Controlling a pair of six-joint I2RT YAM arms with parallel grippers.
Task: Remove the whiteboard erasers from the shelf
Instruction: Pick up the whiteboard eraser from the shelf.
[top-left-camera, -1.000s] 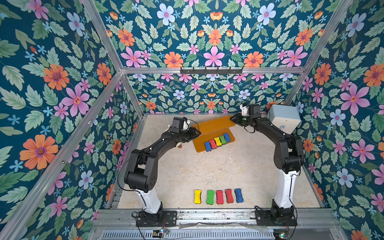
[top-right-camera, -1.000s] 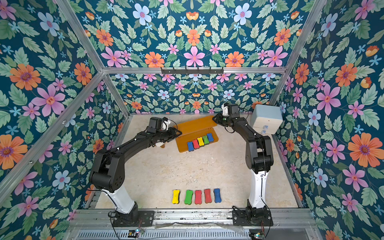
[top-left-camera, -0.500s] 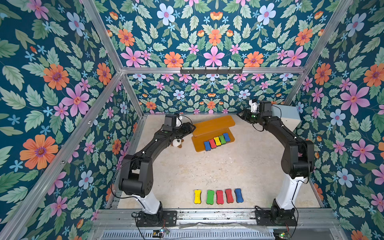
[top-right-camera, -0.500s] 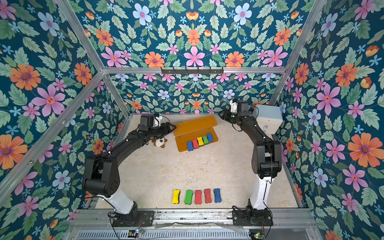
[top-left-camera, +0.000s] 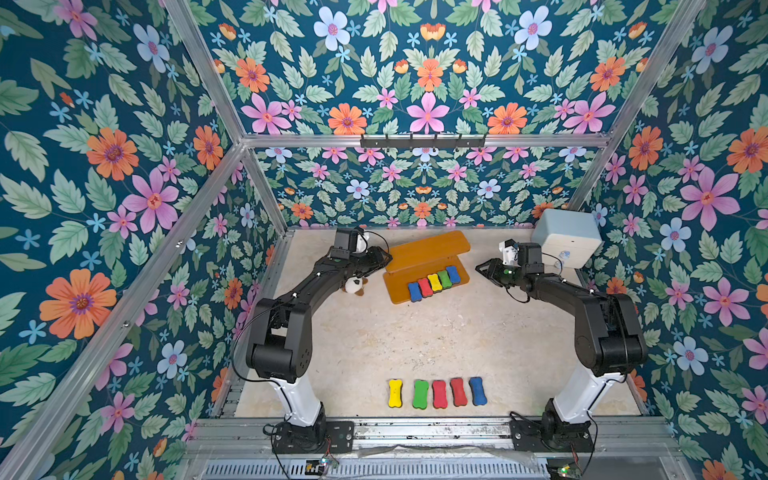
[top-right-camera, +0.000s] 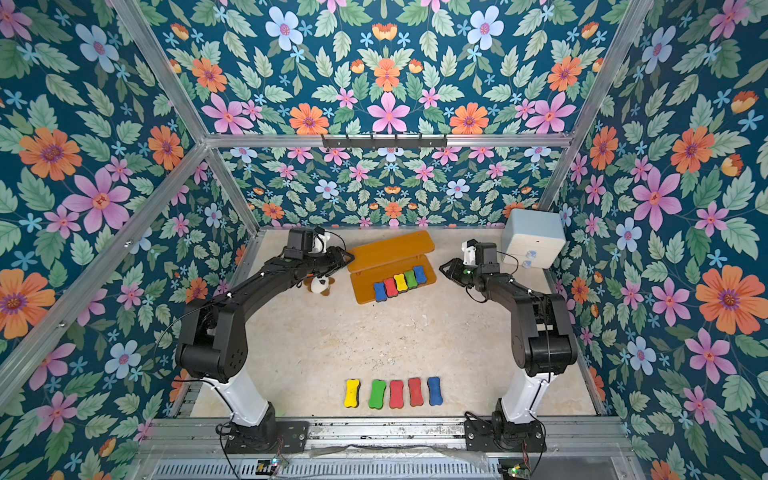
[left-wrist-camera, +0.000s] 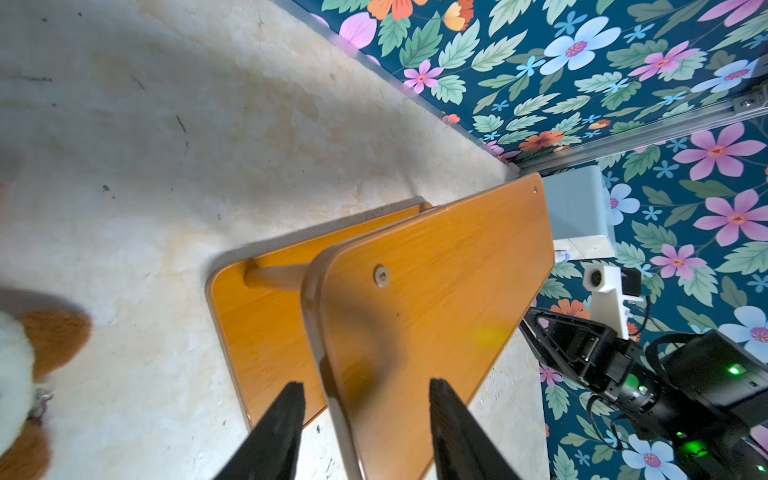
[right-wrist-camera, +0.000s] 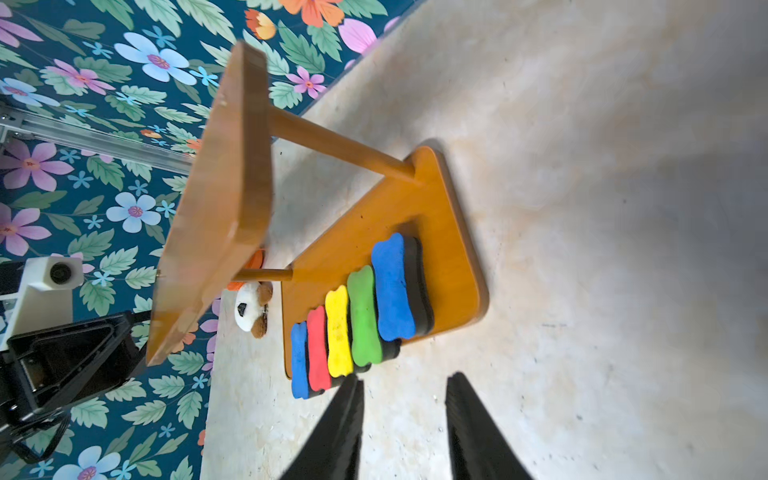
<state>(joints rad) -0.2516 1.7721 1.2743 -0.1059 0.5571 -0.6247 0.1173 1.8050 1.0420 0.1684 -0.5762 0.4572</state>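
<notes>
i work inside a box of a room. the back wall (top-left-camera: 424, 112) and both side walls (top-left-camera: 104, 187) are papered in dark teal, with green leaves and big pink, orange and pale blue flowers. bare aluminium bars (top-left-camera: 208, 87) run up the corners and across the back, where a black rail of hooks (top-left-camera: 422, 142) is fixed. the floor (top-left-camera: 415, 340) under me is pale cream, mottled and scuffed with small dark marks. a pale blue-white drawer box (top-left-camera: 567, 237) sits in a far corner against the wallpaper. a metal track (top-left-camera: 415, 430) edges the near side. the light is bright and even, the shadows soft.
</notes>
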